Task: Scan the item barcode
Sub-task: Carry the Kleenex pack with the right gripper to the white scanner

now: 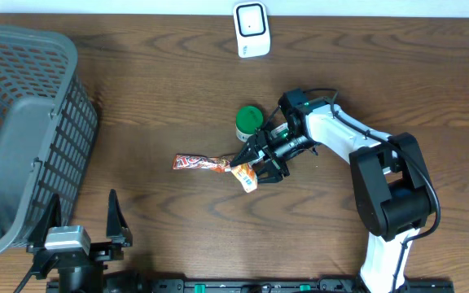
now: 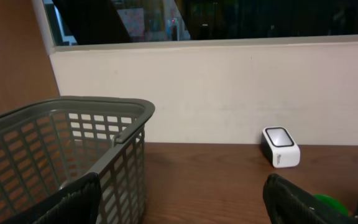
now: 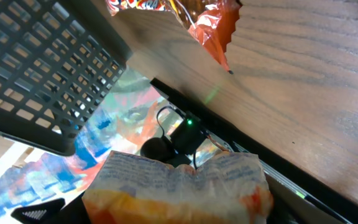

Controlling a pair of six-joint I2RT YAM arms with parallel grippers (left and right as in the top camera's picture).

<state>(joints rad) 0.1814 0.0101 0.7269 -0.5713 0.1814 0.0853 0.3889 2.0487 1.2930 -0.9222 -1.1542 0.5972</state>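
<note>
We judged the pick-up step in hand: right pincer (image 1: 260,165) pinching the orange packet (image 1: 247,177), left pincer (image 1: 82,221) spread idle; next, carry it to the scanner (image 1: 252,29) beyond the pincer.

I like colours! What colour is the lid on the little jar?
Green. The lid shows best in the overhead view.

The overhead view looks straight down on the whole desk (image 1: 177,98). The left wrist view sits low near the front edge, facing the back wall, and shares the basket (image 2: 73,149) and scanner (image 2: 281,147) with it. The right wrist view is tilted, very close to a packet (image 3: 179,186).
</note>
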